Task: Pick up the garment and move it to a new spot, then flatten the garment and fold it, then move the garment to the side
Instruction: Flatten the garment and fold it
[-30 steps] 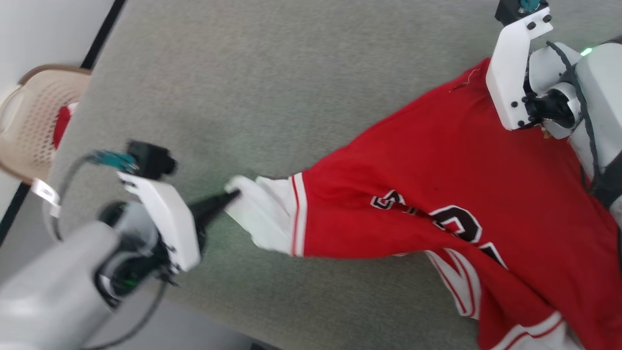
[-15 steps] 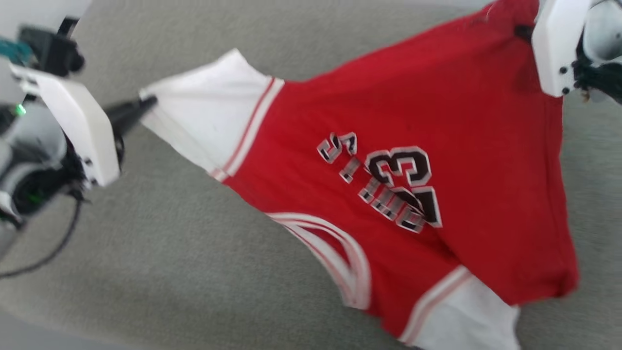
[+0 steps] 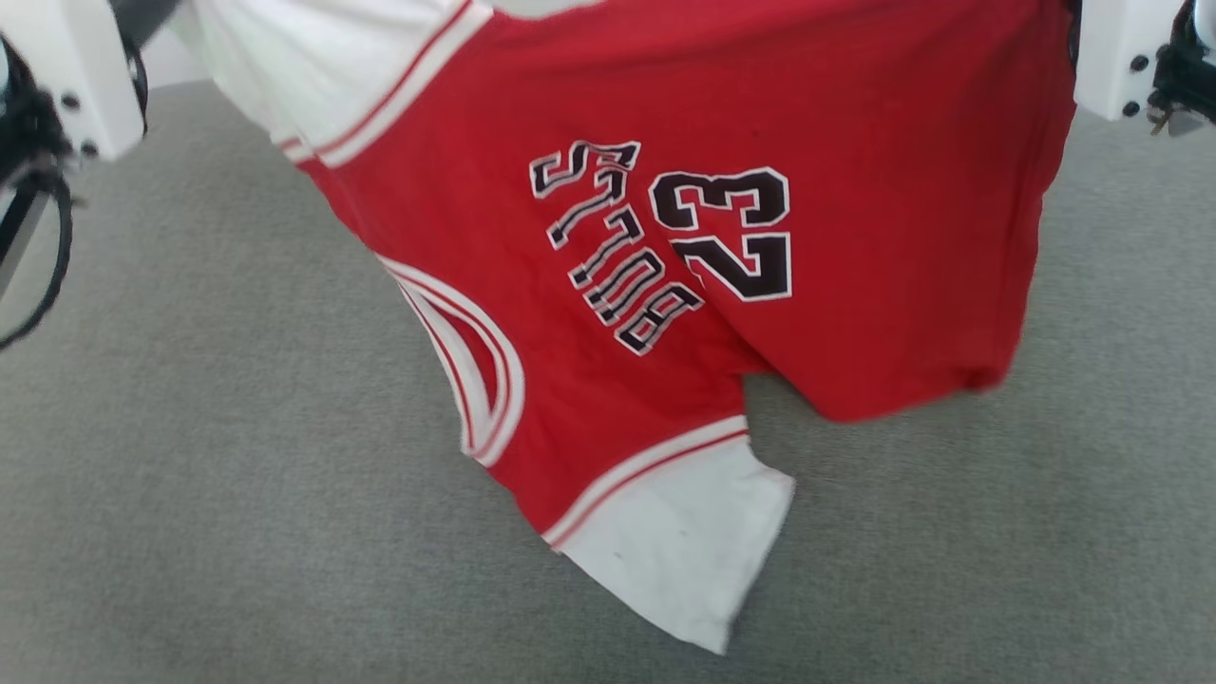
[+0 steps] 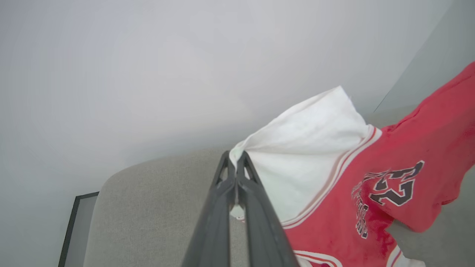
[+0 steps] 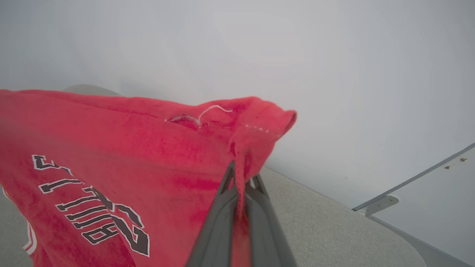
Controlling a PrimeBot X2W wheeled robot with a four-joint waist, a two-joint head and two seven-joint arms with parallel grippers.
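Carrying step: left gripper [image 4: 234, 160] pinched tight on the red jersey [image 3: 855, 190] sleeve, right gripper [image 5: 243, 178] on a red corner, above the grey mat [image 3: 190, 475]. Next, I'd judge: lower it, spread flat.

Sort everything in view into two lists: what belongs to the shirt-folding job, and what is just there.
Part of the job:
- garment, lifted and hanging
- left gripper, fingers shut on a white sleeve end
- right gripper, fingers shut on a red edge

Just there:
- grey surface beneath
- pale wall behind
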